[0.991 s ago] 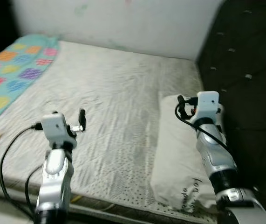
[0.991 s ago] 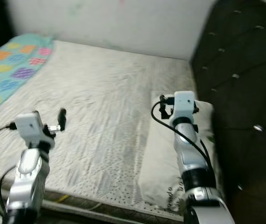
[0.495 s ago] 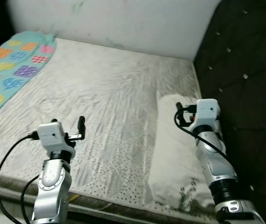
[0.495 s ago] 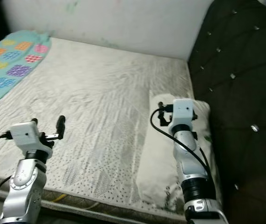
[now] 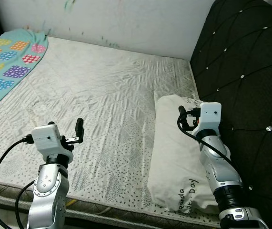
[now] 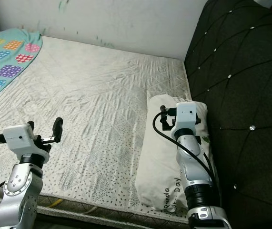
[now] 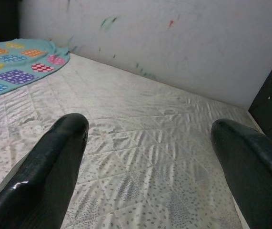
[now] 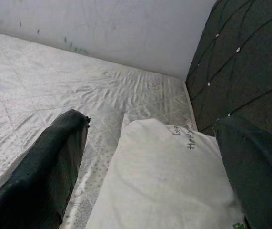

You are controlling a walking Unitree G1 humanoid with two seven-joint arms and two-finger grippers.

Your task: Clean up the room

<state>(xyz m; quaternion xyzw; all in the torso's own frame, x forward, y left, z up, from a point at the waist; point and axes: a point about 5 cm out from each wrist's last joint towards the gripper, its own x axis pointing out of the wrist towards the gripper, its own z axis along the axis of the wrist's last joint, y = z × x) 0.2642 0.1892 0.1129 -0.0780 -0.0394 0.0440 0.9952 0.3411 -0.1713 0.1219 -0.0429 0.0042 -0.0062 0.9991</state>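
Just beneath my right gripper (image 8: 150,157) lies the white pillow (image 5: 178,157), against the dark headboard (image 5: 240,71), my fingers spread wide and empty. Closing too shallow, I judge, would pinch only cloth and drag it askew; my left gripper (image 7: 150,157) hovers parted over bare mattress (image 5: 102,90).

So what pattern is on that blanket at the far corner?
The blanket is turquoise with colourful patchwork squares, clearest in the left eye view.

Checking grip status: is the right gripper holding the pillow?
No, the right gripper is open, hovering above the white pillow without touching it.
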